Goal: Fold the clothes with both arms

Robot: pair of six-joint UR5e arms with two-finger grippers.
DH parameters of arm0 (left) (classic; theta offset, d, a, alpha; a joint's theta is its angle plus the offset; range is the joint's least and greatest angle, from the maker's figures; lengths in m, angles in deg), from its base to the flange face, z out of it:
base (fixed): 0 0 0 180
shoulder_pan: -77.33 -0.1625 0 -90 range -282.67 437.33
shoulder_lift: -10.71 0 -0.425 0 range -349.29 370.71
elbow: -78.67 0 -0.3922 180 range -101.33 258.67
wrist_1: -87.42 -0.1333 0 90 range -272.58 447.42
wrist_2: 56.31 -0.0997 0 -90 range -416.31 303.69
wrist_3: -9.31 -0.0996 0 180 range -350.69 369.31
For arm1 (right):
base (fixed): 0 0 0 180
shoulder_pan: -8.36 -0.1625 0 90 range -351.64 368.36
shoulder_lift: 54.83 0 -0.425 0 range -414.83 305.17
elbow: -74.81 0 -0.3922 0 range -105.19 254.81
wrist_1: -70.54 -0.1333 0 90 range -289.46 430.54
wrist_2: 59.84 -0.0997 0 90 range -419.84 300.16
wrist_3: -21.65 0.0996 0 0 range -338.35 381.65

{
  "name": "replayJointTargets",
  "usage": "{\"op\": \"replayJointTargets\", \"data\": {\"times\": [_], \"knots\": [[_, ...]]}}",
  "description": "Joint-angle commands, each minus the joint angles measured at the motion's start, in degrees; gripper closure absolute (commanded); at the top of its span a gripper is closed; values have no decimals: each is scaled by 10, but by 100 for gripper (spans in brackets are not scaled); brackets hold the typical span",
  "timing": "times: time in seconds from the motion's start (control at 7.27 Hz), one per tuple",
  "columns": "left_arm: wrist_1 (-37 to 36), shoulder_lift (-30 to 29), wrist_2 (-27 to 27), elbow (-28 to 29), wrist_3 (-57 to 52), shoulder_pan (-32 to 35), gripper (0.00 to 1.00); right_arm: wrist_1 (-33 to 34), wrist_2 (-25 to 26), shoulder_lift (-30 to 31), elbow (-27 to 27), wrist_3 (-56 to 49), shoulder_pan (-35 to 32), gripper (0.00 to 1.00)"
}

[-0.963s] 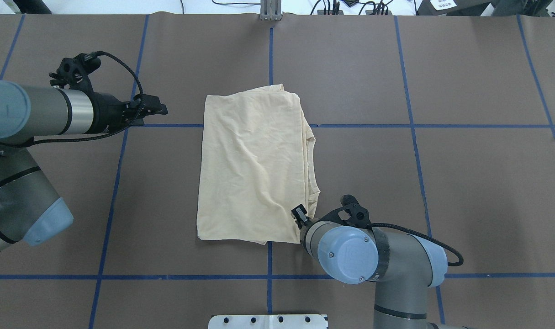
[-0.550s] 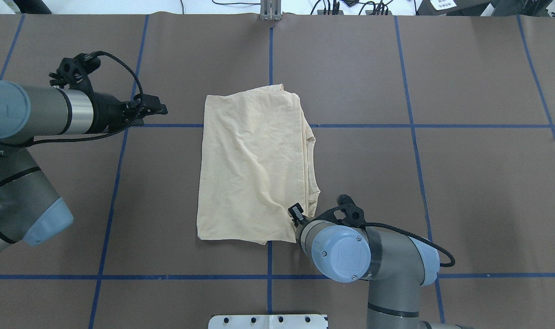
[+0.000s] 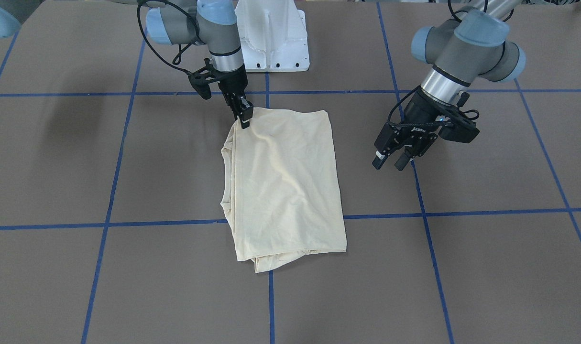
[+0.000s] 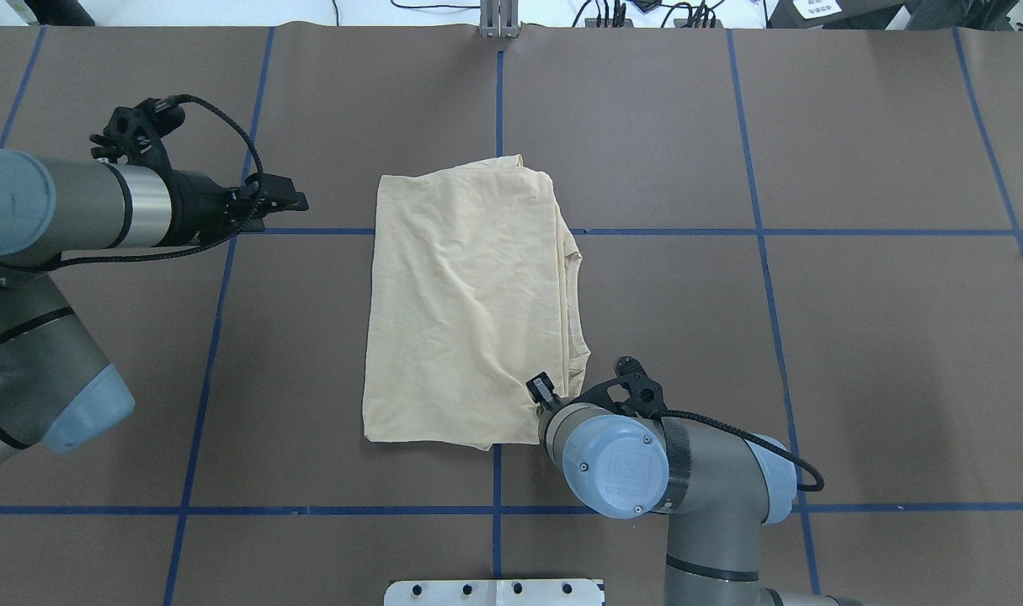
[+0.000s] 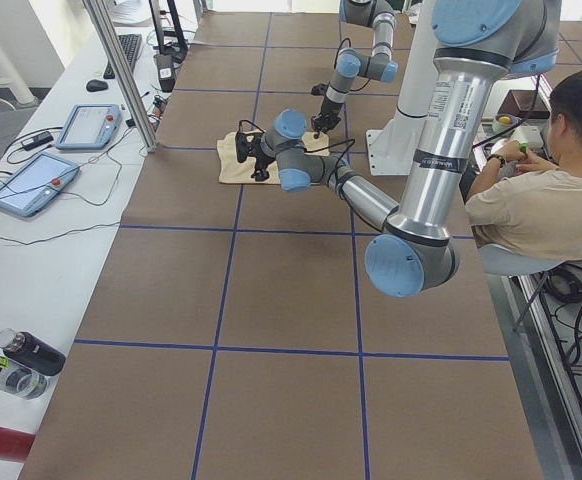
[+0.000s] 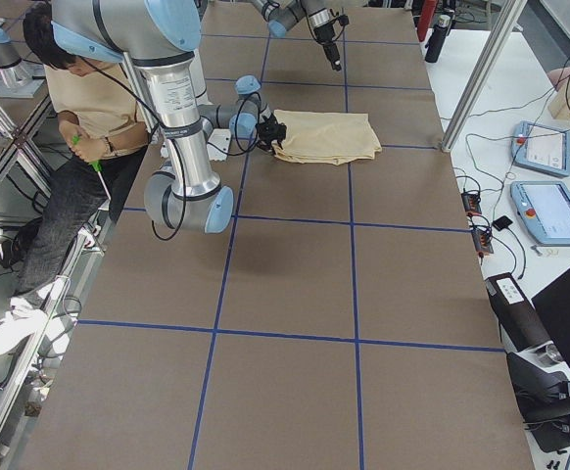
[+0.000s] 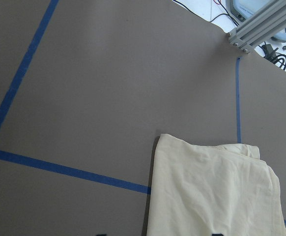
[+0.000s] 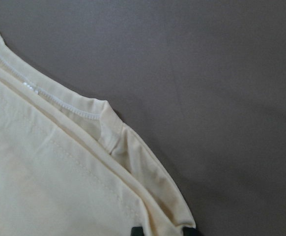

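The cream shirt (image 4: 469,311) lies folded into a rectangle at mid-table, plain side up, also seen in the front view (image 3: 285,181) and the left wrist view (image 7: 212,191). Its stitched hems show in the right wrist view (image 8: 49,172). My right gripper (image 3: 245,122) (image 4: 538,389) points down at the shirt's near right corner. Its fingertips (image 8: 138,231) stand part open at the cloth edge, closing on it. My left gripper (image 3: 388,163) (image 4: 296,200) hovers open and empty above bare table to the left of the shirt, apart from it.
Blue tape lines grid the brown table. The white pedestal base (image 3: 271,43) sits at the robot's edge. An aluminium post (image 4: 498,21) stands at the far edge. A seated person (image 5: 541,190) is beside the robot. Pendants (image 6: 549,211) and cables lie on the side bench.
My right arm has swung left, its gripper tip edging a little left and inward at the shirt's near right corner. The left arm and the shirt's outline look unchanged.
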Motion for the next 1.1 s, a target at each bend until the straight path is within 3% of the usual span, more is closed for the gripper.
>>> {"op": "replayJointTargets", "data": {"times": [0.0,0.41,0.96], "knots": [[0,-1,0,0,0,0,23,2,0,0,-3,-1,-1,100],[0,-1,1,-9,1,0,23,63,-6,3,-49,-2,-4,100],[1,2,-1,-29,64,-3,23,67,-5,9,-54,-3,6,100]]}}
